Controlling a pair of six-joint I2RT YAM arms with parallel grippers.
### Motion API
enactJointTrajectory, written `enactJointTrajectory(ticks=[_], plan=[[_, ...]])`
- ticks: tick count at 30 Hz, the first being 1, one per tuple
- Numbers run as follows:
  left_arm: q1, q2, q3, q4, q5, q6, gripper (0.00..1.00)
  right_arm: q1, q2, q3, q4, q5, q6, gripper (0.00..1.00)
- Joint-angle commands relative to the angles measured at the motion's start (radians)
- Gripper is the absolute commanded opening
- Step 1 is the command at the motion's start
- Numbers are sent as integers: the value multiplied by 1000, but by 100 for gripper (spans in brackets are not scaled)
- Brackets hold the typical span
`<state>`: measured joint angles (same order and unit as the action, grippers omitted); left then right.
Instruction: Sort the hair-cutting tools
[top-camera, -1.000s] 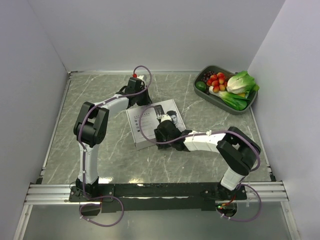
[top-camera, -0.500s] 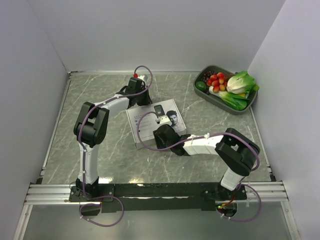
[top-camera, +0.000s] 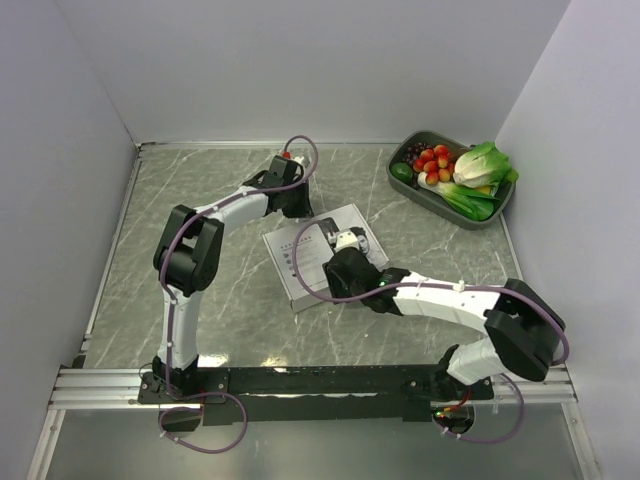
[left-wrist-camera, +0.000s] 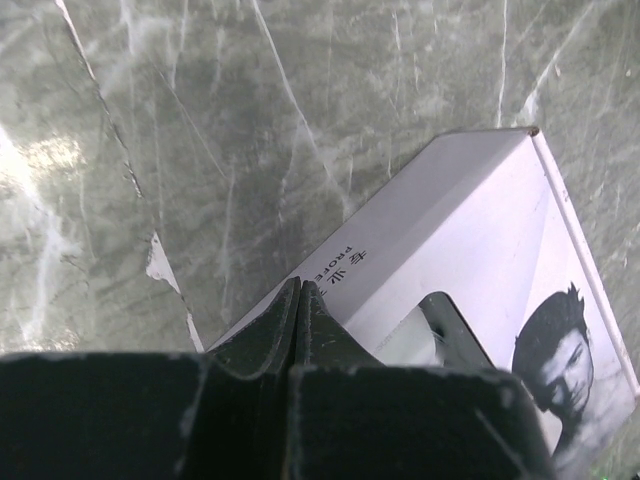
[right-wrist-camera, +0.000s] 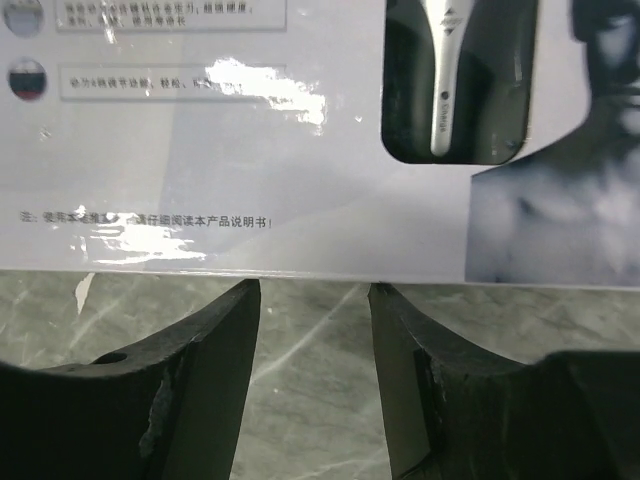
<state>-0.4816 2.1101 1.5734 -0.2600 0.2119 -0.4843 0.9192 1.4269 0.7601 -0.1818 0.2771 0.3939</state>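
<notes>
Top view: the white box (top-camera: 322, 262) lies mid-table (top-camera: 200, 190); no hair-cutting tools show loose, presumably inside.

Left wrist: the left gripper (left-wrist-camera: 298, 300), pinched shut, meets the box's far side wall.

Right wrist: the right gripper (right-wrist-camera: 312, 292), half-spread and empty, faces its near edge head-on.

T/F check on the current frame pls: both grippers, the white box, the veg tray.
1. The left gripper is shut. True.
2. The right gripper clamps the white printed cardboard box. False: its jaws stand open and empty at the box's near edge.
3. The box lies printed face up on the grey marbled table. True.
4. The grey tray of vegetables sits at the table's near left corner. False: it sits at the far right corner.
</notes>
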Motion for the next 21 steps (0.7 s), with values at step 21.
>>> enactJointTrajectory(ticks=[21], plan=[[-19, -63, 79, -248, 49, 33, 20, -29, -186, 112, -93, 45, -53, 64]])
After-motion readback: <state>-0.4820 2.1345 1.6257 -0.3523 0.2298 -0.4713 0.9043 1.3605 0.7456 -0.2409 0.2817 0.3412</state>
